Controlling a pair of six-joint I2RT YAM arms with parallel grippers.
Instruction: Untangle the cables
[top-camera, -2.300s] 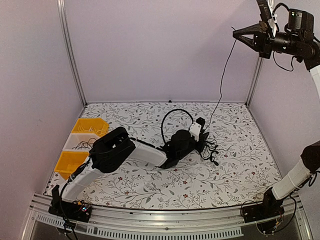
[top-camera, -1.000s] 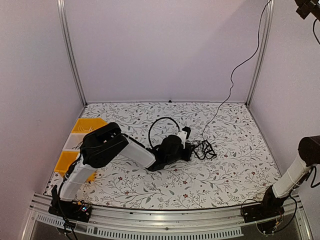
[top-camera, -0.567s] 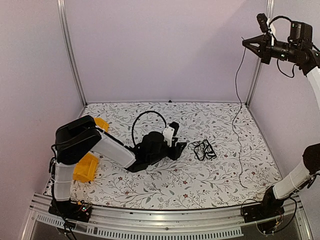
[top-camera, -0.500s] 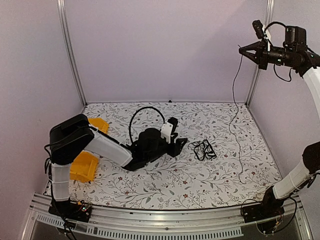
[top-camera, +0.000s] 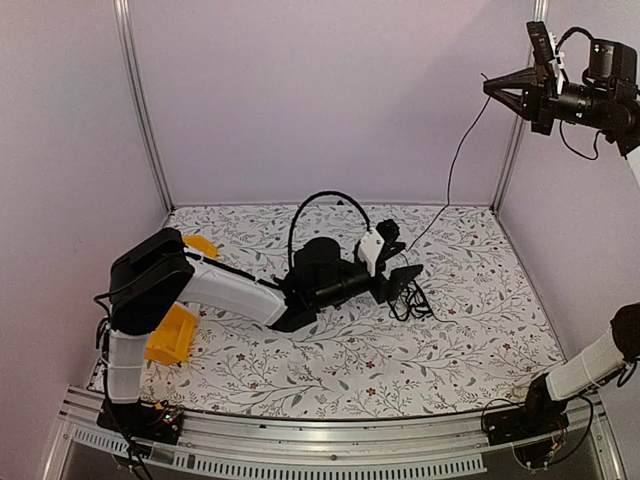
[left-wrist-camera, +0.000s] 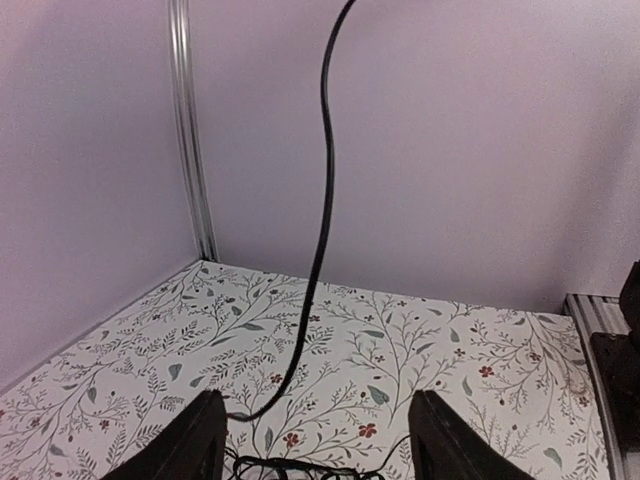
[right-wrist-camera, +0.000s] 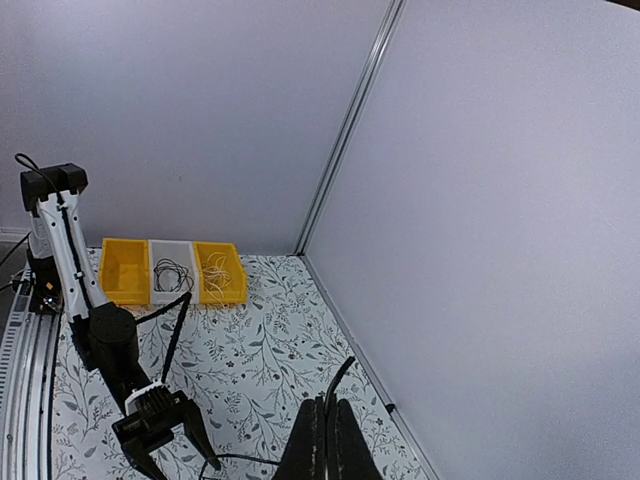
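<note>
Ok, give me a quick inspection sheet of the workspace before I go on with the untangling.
Surface: floral-patterned table; no damage seen.
Job's things: cables in a loose bundle mid-table; one lifted cable runs from it up to the right end effector.
Clutter: three bins at the table's left edge, two yellow, one white; wires in two.
Grippers: left end effector open, raised over the bundle, contact unclear; right end effector shut on the lifted cable, raised high.
Cables: harness loop arches over the left arm.
Surroundings: pale walls, aluminium posts; nothing else seen.
</note>
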